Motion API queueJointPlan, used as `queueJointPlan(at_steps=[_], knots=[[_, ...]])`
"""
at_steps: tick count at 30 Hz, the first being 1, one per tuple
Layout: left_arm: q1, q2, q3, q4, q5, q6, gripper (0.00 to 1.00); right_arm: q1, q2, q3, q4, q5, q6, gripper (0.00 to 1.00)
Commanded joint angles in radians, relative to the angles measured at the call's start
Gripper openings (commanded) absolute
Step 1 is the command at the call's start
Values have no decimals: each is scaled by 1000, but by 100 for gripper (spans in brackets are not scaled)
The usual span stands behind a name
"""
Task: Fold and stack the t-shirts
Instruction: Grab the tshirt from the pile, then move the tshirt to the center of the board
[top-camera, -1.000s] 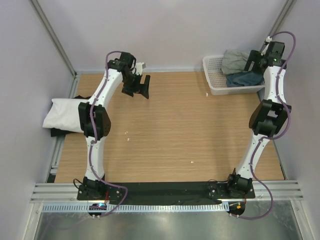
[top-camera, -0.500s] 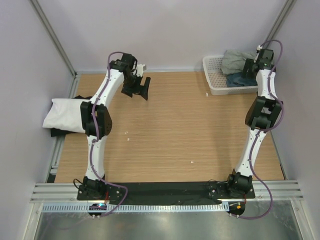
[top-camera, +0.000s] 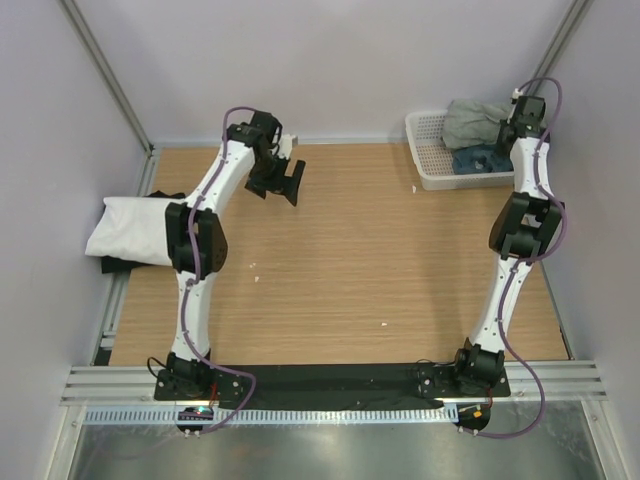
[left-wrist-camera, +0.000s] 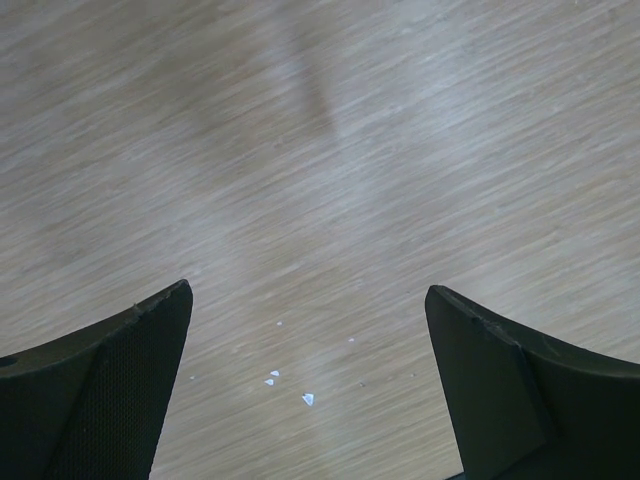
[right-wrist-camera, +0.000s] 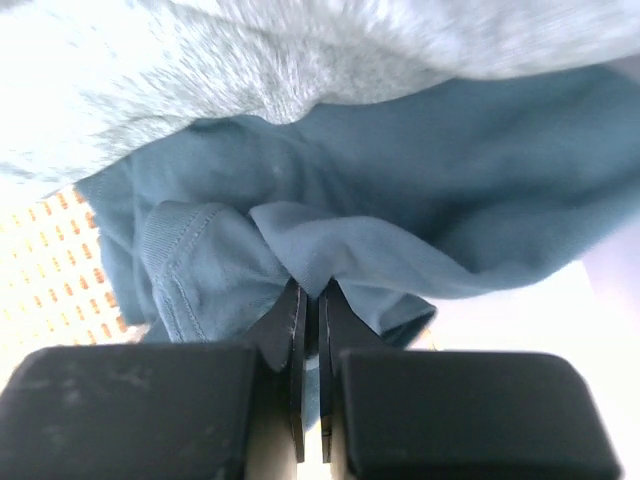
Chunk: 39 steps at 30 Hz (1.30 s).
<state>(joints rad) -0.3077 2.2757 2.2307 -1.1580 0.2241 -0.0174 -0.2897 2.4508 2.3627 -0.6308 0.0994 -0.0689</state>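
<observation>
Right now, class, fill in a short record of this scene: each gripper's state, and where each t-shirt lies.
left gripper: open, above the bare table, holding nothing
right gripper: shut on a fold of the slate-blue t-shirt
slate-blue t-shirt: in the basket
grey-green t-shirt: in the basket, partly over the slate-blue one
white t-shirt: folded, at the table's left edge
black t-shirt: showing from under the white one
</observation>
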Motion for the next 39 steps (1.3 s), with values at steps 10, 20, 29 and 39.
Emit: queueJointPlan(at_steps=[10,20,29,39], knots=[[-25,-342,-88,377,-127,71,100,55,-608,-2,-12,-238,-62,1],[-50,-498,-138,347,-146,102,100,194,-840,-19,-85,-541,-126,1],[-195,-627,-347,354,-393,247,100,233,-1121,-195,106,-662,41,1],[-197,-610,-396,380,-445,218,100,231,-1061,45,318,-653,354,1]])
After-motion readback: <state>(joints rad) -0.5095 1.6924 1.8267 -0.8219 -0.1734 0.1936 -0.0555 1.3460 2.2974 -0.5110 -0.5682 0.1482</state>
